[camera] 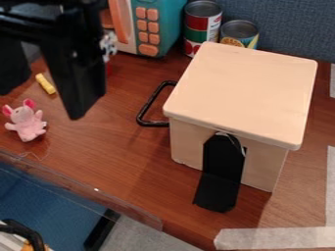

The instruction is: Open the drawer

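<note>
Drawer handle (pixel 154 124) sticks out at 9 o'clock from the tan box (pixel 242 88), its long bar running 1 to 7 o'clock. It lies toward 3 o'clock from the gripper (pixel 42 103), whose fingers are wide apart, holding nothing.

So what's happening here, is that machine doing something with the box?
A robot's gripper hangs over the left of the table, fingers apart and holding nothing. It seems meant to open the drawer of the wooden box, but it isn't on the black handle. No part of a drawer sticks out by the handle, so it looks shut.
</note>
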You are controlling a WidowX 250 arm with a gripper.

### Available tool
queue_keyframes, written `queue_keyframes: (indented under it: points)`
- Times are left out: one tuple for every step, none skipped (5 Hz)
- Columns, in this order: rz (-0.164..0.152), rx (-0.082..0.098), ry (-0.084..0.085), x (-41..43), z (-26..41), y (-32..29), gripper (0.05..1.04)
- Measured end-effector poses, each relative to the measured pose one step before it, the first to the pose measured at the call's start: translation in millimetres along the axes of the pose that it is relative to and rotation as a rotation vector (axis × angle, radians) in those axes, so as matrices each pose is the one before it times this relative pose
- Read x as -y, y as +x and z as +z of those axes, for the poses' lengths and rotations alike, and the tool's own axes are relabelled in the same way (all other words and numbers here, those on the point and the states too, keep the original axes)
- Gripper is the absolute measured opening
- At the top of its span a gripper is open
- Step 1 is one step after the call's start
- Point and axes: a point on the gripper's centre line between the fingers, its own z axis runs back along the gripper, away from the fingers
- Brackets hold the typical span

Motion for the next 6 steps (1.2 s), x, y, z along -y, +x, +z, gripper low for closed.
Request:
queue_keyframes:
  points:
    - [-0.0017,-0.0017,-0.0011,0.04,-1.88,0.11,0.999]
    - [0.0799,-0.0633,0.0169,-13.58,-38.19,42.11,0.999]
    - [0.0913,-0.0227,0.0224,-13.65,-35.48,39.95,0.999]
    - [0.0577,-0.0333,0.0058,-15.48,-25.12,26.89,0.999]
    - [0.0008,0.0042,-0.0046,-7.32,-12.49,23.01,0.999]
    - [-0.0398,0.0046,0.0031,-11.99,-9.0,24.01,0.999]
